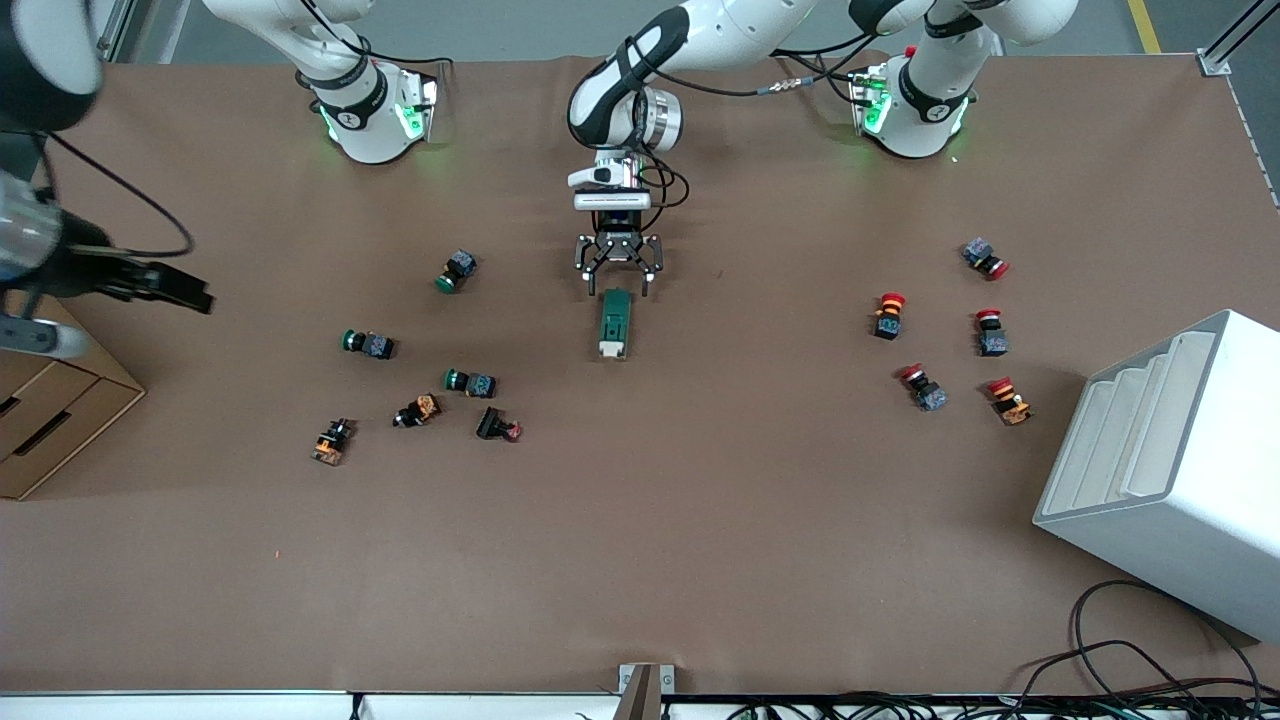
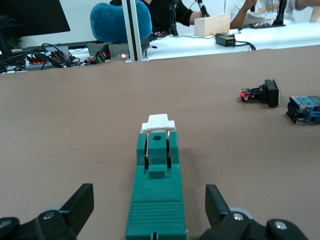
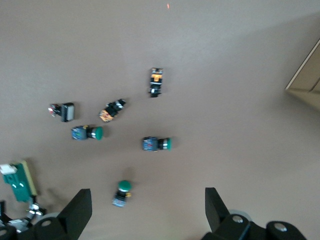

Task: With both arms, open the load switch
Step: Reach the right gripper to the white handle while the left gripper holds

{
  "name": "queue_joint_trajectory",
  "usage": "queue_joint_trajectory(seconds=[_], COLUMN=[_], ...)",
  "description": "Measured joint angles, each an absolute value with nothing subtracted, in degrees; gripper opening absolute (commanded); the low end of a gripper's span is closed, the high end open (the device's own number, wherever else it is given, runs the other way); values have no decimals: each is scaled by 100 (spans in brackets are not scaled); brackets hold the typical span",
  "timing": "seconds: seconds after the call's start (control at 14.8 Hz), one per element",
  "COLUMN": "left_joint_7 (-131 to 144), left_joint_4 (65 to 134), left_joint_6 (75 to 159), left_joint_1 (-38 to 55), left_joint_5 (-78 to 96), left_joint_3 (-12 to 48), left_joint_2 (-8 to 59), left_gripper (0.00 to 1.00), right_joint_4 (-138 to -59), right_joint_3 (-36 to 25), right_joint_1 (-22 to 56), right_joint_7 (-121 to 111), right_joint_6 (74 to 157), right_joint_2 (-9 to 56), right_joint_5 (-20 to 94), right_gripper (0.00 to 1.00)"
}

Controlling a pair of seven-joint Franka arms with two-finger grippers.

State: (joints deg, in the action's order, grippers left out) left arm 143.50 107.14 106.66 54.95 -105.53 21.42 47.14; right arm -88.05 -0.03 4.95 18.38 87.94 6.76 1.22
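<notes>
Load switch [image 1: 614, 323] flat on table [image 1: 700, 520]

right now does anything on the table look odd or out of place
Nothing looks damaged or spilled. The push buttons all lie tipped on their sides, scattered in two loose groups. The load switch lies flat, with the open left gripper at its green end. The open right gripper moves above the table's edge.
</notes>
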Motion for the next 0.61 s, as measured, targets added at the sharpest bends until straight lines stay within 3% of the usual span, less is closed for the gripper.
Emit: queue_joint_trajectory(seconds=[0.61], left_joint_7=[14985], left_joint_4=[10769], left_joint_6=[10357], left_joint_1=[5628], left_joint_5=[-10614], left_joint_3=[2142], left_joint_2=[4936], left_gripper=[99], right_joint_4=[-8859], right_joint_3=[44], right_joint_1=[2454], right_joint_7=[6508], right_joint_6=[10348], right_joint_2=[2080], right_joint_5=[330], right_gripper=[100])
